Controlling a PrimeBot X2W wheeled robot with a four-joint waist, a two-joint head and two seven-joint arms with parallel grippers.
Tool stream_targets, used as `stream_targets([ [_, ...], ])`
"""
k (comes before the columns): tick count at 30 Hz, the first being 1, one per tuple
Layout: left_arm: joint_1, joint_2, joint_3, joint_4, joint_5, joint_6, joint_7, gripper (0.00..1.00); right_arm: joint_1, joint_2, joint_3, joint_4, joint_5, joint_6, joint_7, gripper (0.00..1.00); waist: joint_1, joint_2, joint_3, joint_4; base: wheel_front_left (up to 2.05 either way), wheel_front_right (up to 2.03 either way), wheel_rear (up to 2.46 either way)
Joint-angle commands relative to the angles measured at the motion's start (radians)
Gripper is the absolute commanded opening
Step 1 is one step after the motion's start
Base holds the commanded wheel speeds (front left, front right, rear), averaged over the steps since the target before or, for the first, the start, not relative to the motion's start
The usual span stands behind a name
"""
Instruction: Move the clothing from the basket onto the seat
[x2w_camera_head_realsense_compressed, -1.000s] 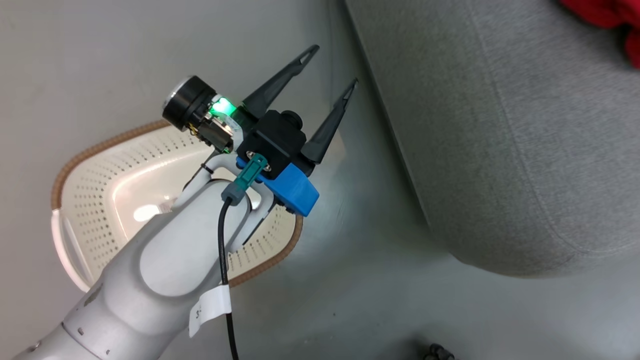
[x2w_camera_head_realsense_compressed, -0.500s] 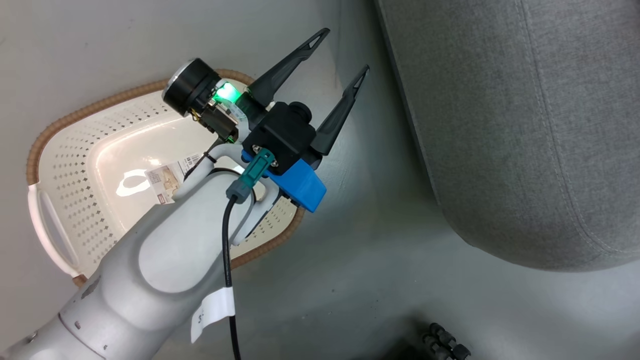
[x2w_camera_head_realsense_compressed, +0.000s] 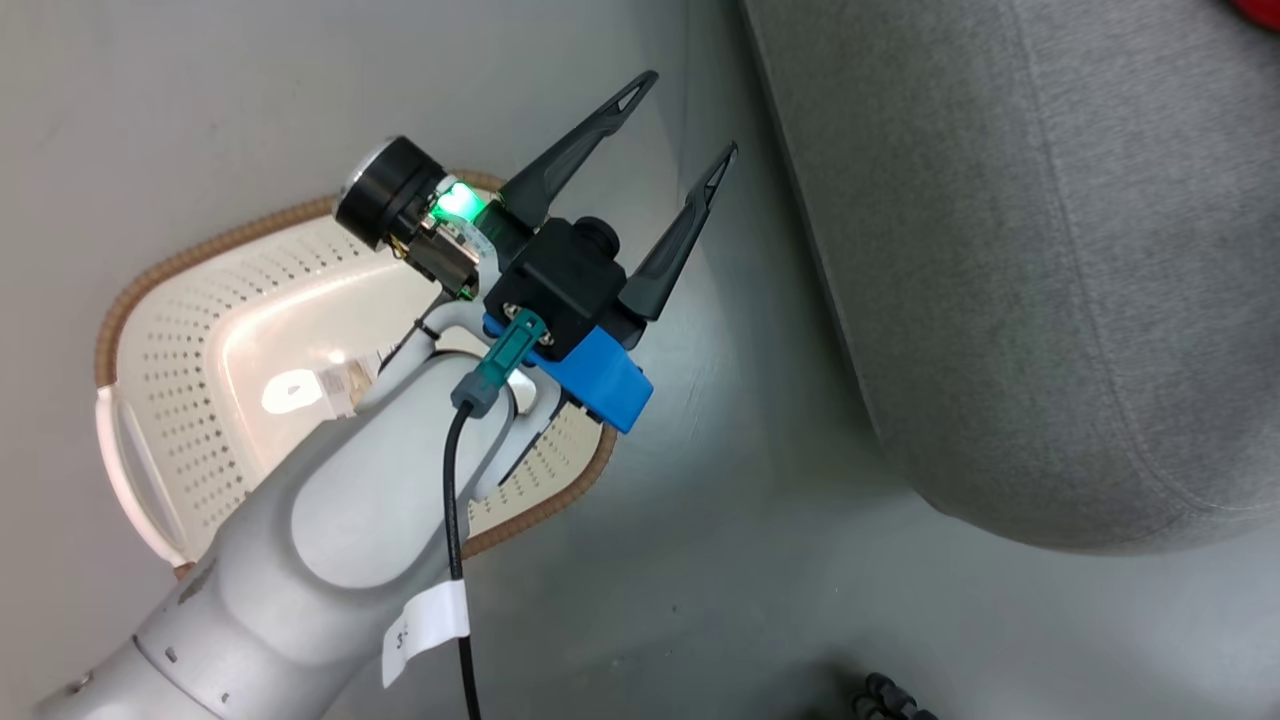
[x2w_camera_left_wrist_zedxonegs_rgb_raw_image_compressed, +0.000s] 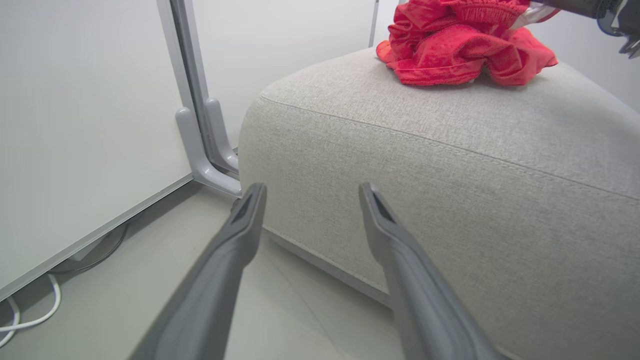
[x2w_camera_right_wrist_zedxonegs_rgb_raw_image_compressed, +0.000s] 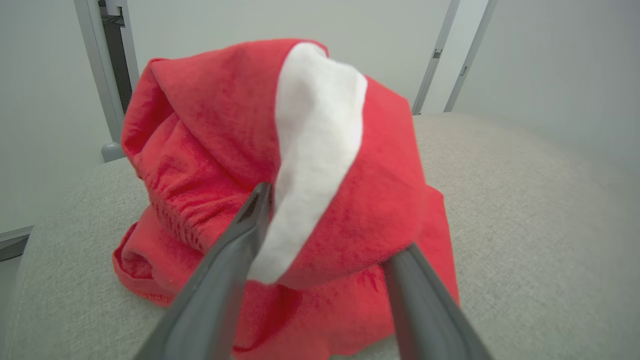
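- Head view: left gripper (x2w_camera_head_realsense_compressed: 688, 115) held over the grey floor (x2w_camera_head_realsense_compressed: 760, 560), between the basket (x2w_camera_head_realsense_compressed: 200, 255) and the seat (x2w_camera_head_realsense_compressed: 1000, 250). Its fingers are spread apart with nothing between them.
- The pale left forearm (x2w_camera_head_realsense_compressed: 330, 520) crosses over the basket's near half. A green light is lit at the wrist.
- The basket stands on the floor, apart from the seat's rounded corner. A paper label (x2w_camera_head_realsense_compressed: 345, 380) shows on the basket's floor.
- A sliver of red shows at the top right corner of the head view, on the seat.
- Left wrist view: the left fingers (x2w_camera_left_wrist_zedxonegs_rgb_raw_image_compressed: 240, 235) point at the seat's side face and are well apart. The clothing (x2w_camera_left_wrist_zedxonegs_rgb_raw_image_compressed: 450, 50) lies in a crumpled red heap on top of the seat, near its far edge.
- Same view: a white wall panel (x2w_camera_left_wrist_zedxonegs_rgb_raw_image_compressed: 75, 125), a grey post foot (x2w_camera_left_wrist_zedxonegs_rgb_raw_image_compressed: 210, 150) and a white cable (x2w_camera_left_wrist_zedxonegs_rgb_raw_image_compressed: 30, 315) on the floor.
- Right wrist view: right gripper (x2w_camera_right_wrist_zedxonegs_rgb_raw_image_compressed: 330, 220) is at the clothing on the seat. Its fingers are wide apart with red fabric and a white panel (x2w_camera_right_wrist_zedxonegs_rgb_raw_image_compressed: 315, 140) bunched between them. The right-hand fingertip is hidden behind cloth.
- Cannot tell whether the fingers press on the fabric.
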Motion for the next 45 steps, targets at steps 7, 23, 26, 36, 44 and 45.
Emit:
stream_targets([
  [7,0.085,-0.035,0.031,0.052,-0.053,0.025,-0.056,1.00,0.251,0.082,0.003,-0.123,-0.075,0.000,-0.003,1.00,-0.0001,0.0000,-0.219,-0.004,0.00,0.00,0.00],
  [23,0.392,-0.030,0.362,-0.096,-0.038,0.109,-0.066,1.00,0.487,0.134,0.288,-0.421,-0.085,0.000,-0.003,1.00,-0.0001,0.0000,-0.508,0.075,0.00,0.00,0.00],
  [26,0.435,-0.038,0.408,-0.112,-0.025,0.108,-0.066,1.00,0.504,0.134,0.319,-0.419,-0.081,0.000,-0.003,1.00,-0.0001,0.0000,-0.537,0.094,0.00,0.00,0.00],
  [36,0.636,-0.086,0.609,-0.156,0.039,0.062,-0.066,1.00,0.561,0.172,0.397,-0.389,-0.088,0.000,-0.003,1.00,-0.0001,0.0000,-0.662,0.183,0.00,0.00,0.00],
  [44,0.756,-0.142,0.738,-0.175,0.094,-0.011,-0.066,1.00,0.610,0.206,0.418,-0.340,-0.086,0.000,-0.003,1.00,-0.0001,0.0000,-0.731,0.235,0.00,0.00,0.00],
  [45,0.764,-0.147,0.746,-0.174,0.098,-0.020,-0.066,1.00,0.615,0.209,0.421,-0.333,-0.082,0.000,-0.003,1.00,-0.0001,0.0000,-0.734,0.239,0.00,0.00,0.00],
])
